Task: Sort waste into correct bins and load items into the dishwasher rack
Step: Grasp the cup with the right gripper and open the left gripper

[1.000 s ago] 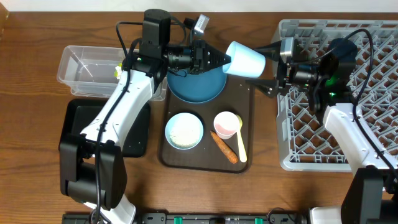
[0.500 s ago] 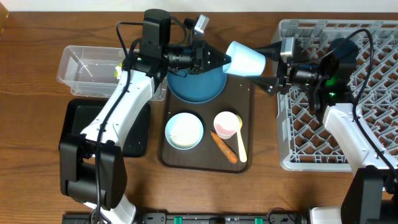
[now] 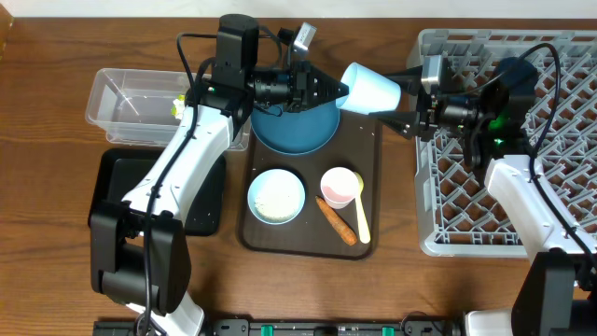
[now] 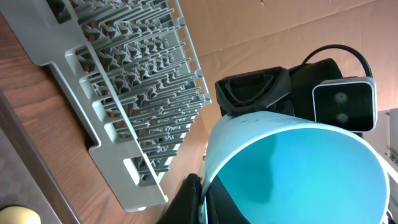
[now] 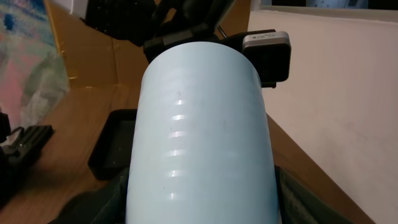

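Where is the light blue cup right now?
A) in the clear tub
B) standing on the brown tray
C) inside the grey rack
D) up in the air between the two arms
D: the light blue cup hangs tilted, its rim pinched by the left gripper, its base toward the right gripper.

My left arm (image 3: 187,149) stretches away from its base and bends to the right. Its wrist lies level, with the left gripper (image 3: 338,91) pinched onto the rim of the light blue cup (image 3: 371,90). My right arm (image 3: 518,191) points left, facing it. The right gripper (image 3: 409,101) has its fingers (image 5: 99,202) spread wide, one on either side of the cup's base.
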